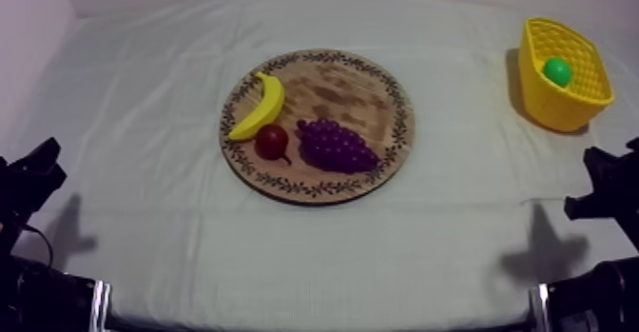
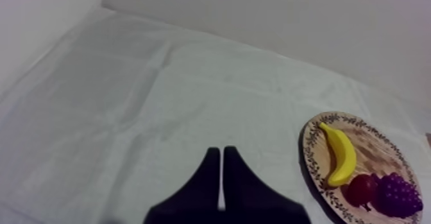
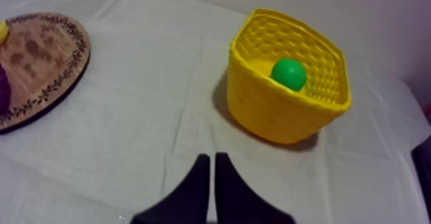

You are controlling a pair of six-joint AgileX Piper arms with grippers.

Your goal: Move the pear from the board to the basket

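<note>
The green pear [image 1: 557, 71] lies inside the yellow basket [image 1: 561, 103] at the table's far right; in the right wrist view the pear [image 3: 288, 74] rests against the basket's [image 3: 276, 114] back wall. The round wooden board [image 1: 328, 84] in the middle carries a banana [image 1: 261, 106], a small red fruit [image 1: 272, 142] and a bunch of grapes [image 1: 336, 146]. My left gripper [image 2: 221, 169] is shut on nothing, low over bare cloth left of the board [image 2: 378, 143]. My right gripper [image 3: 211, 172] is shut too, over cloth in front of the basket.
A pale wall runs along the table's far side and its left. Open cloth [image 1: 314, 250] lies between the board and the near table edge. Both arms sit low at the near corners, the left [image 1: 29, 179] and the right [image 1: 609, 188].
</note>
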